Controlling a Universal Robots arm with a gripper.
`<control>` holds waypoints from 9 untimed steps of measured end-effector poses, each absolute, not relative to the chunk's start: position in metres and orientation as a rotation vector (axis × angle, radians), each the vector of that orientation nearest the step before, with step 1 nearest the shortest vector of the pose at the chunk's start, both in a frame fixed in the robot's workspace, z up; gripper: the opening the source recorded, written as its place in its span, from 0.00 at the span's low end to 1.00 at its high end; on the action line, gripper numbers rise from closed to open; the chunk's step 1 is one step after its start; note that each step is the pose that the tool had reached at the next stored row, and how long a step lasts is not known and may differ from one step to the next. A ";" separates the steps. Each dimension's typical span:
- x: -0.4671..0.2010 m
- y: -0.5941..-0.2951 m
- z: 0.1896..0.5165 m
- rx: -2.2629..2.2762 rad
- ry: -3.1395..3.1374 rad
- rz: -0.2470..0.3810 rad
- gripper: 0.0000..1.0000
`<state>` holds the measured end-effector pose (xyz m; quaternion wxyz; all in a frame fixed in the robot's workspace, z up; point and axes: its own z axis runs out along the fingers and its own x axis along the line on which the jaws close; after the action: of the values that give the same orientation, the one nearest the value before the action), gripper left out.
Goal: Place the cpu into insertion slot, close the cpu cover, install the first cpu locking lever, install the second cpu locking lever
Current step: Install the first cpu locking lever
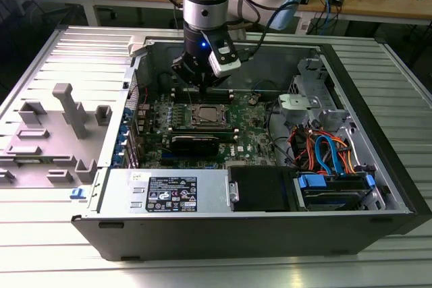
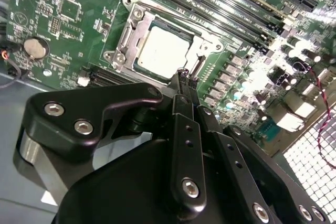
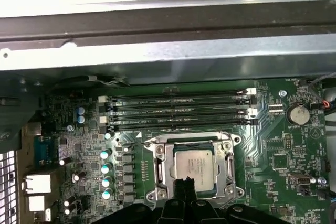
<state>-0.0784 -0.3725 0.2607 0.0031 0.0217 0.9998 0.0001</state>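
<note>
Exterior view: the arm stood over the open computer case (image 1: 223, 234), with the gripper (image 1: 204, 84) hanging just above the insertion slot (image 1: 194, 117) on the green board (image 3: 273, 150).
Gripper: the fingertips were pinched together in both wrist views, and I couldn't see anything between them. The tips sat at the socket's edge, just beside the chip. Touching or not, couldn't tell.
Cpu (image 3: 193, 167): lay flat in the slot, silver lid up.
Cpu cover (image 3: 169, 167): folded down flat around the chip, which showed through its window.
Locking lever (image 3: 137, 144): a thin wire rod ran along the socket on the side facing the memory slots (image 3: 178, 111). Latched or loose, honestly couldn't say.
Handling, my guess: the chip looked light and rigid but fragile, so edges only. The cover seemed like thin, stiff sheet metal, so I'd press on the frame and never on the chip. The lever looked like springy, smooth wire that would probably push back and could slip, so grab it at the bent end.
</note>
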 end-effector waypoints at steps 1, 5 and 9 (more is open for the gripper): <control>-0.080 -0.372 0.261 0.062 3.135 0.001 0.11; -0.085 -0.372 0.261 0.040 3.135 0.004 0.11; -0.088 -0.372 0.261 0.027 3.122 0.007 0.11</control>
<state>-0.0883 -0.3725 0.2605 0.0096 0.0088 0.9999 0.0023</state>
